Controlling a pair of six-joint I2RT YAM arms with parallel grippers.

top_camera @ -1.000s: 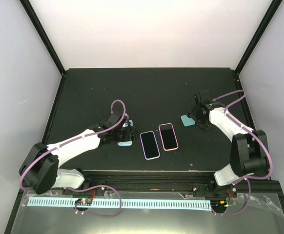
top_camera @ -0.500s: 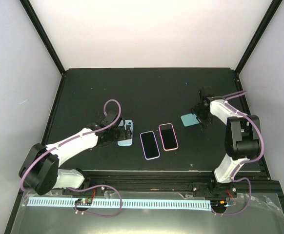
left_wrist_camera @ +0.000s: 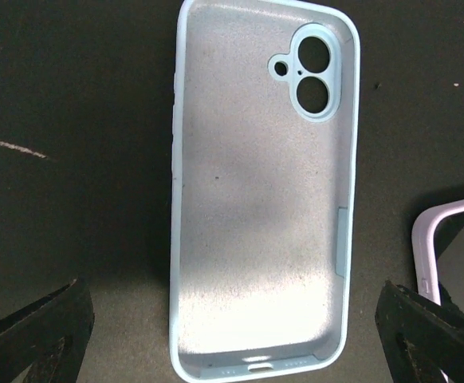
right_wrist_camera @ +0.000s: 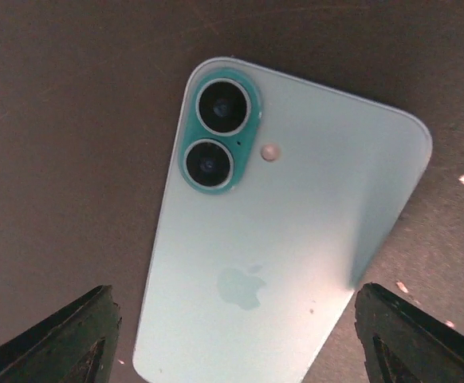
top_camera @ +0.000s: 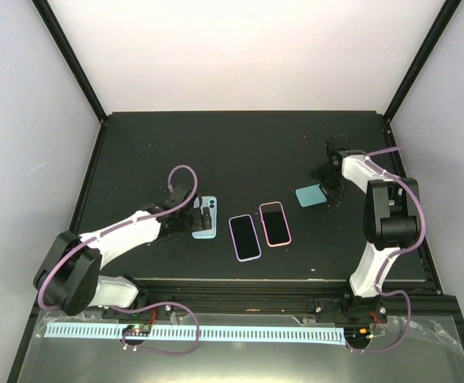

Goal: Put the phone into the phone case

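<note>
On the desk point(top_camera: 248, 148), left side: your left gripper point(left_wrist_camera: 232, 331) is spread wide, a finger on each side of the empty pale-blue phone case point(left_wrist_camera: 256, 199), grasping nothing | right side: your right gripper point(right_wrist_camera: 240, 335), released, flanks the teal phone point(right_wrist_camera: 296, 239), which lies face down | centre: two cased phones point(top_camera: 245, 237) side by side.

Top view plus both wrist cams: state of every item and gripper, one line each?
blue case: empty, flat, inside facing up.
teal phone: uncased, flat, back up.
purple-rimmed phone: flat, screen up, dark.
pink-rimmed phone: flat, screen up, dark.
left gripper: open over the blue case, holding nothing.
right gripper: open over the teal phone, holding nothing.
</note>
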